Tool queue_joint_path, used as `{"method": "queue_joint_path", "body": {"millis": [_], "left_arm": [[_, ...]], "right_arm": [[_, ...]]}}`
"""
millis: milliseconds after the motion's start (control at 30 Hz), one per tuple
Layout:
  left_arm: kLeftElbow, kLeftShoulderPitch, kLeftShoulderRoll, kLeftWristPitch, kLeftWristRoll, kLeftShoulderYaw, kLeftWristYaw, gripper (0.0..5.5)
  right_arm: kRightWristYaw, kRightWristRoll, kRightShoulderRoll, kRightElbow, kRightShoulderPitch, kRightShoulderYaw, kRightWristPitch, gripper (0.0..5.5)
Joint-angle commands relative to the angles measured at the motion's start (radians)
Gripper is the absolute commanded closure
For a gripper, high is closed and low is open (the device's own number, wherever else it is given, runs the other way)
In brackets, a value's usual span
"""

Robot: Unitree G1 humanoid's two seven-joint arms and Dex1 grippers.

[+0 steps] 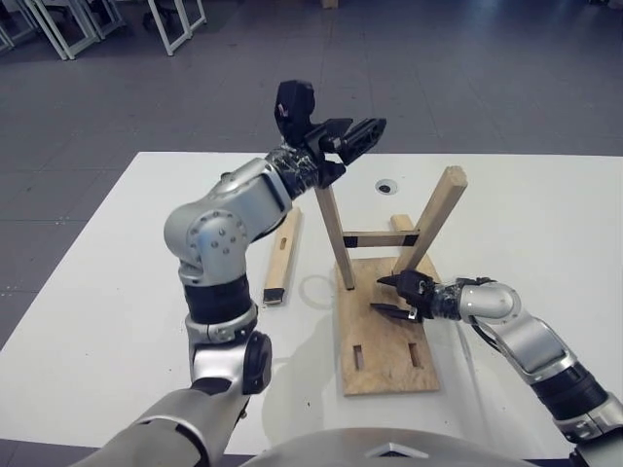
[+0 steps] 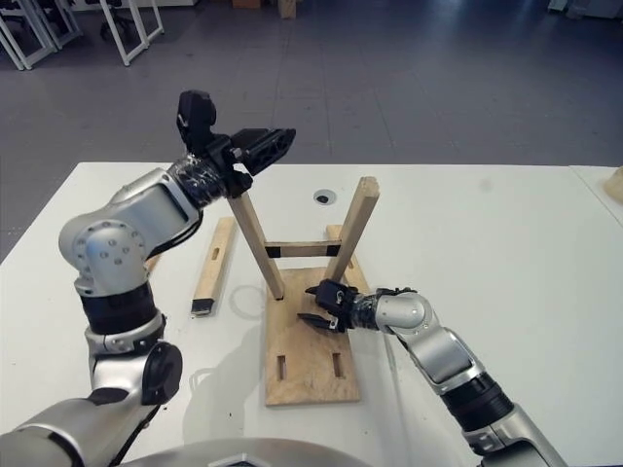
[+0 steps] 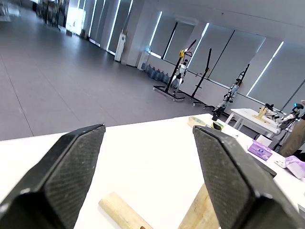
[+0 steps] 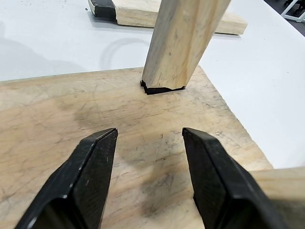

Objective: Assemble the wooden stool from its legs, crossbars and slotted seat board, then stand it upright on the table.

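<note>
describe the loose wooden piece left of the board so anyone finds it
On the white table, find the seat board with upright legs. Left of it the loose wooden piece lies flat, not standing, slotted, with a black near end.

One seat board (image 1: 387,362), two upright legs (image 1: 334,233), one crossbar (image 1: 378,238), three loose pieces (image 1: 280,255) (lying flat).

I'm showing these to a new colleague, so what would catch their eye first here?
Two pale wooden legs joined by a short crossbar stand leaning in the flat slotted wooden seat board on the white table. The left end effector is open, raised by the left leg's top. The right end effector is open low over the board, near the right leg's foot.
</note>
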Motion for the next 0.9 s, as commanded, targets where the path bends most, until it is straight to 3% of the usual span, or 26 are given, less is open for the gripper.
{"method": "queue_joint_path", "body": {"millis": [33, 167, 300, 433, 500, 633, 733, 800, 900], "left_arm": [[0.070, 0.249, 0.024, 0.102, 0.054, -0.178, 0.011, 2.08], [0.095, 0.082, 0.070, 0.067, 0.003, -0.102, -0.031, 2.08], [0.033, -0.110, 0.052, 0.146, -0.292, 0.072, -0.051, 2.08], [0.067, -0.340, 0.052, 0.112, -0.573, 0.231, 0.102, 2.08], [0.069, -0.385, 0.073, 0.075, -0.605, 0.265, 0.201, 2.08], [0.008, -0.292, 0.111, 0.002, -0.556, 0.295, 0.381, 2.08], [-0.033, -0.208, 0.151, -0.033, -0.504, 0.311, 0.465, 2.08], [-0.052, -0.129, 0.209, -0.035, -0.452, 0.322, 0.491, 2.08], [-0.075, 0.112, 0.307, -0.039, -0.316, 0.311, 0.459, 2.08]], "right_arm": [[0.006, -0.070, -0.050, 0.042, 0.072, 0.026, 0.076, 2.97], [-0.002, -0.080, -0.039, 0.045, 0.086, 0.036, 0.074, 2.97], [0.027, -0.092, 0.011, 0.144, -0.002, 0.066, 0.051, 2.97], [0.049, -0.085, 0.111, 0.293, -0.124, 0.093, 0.041, 2.97], [0.040, -0.077, 0.149, 0.321, -0.141, 0.091, 0.043, 2.97], [0.019, -0.020, 0.155, 0.182, -0.081, 0.052, 0.113, 2.97], [0.031, 0.059, 0.082, -0.084, 0.010, -0.024, 0.237, 2.97], [0.034, 0.143, 0.023, -0.276, 0.070, -0.125, 0.350, 2.97], [0.048, 0.291, -0.089, -0.496, 0.200, -0.380, 0.519, 2.97]]}}
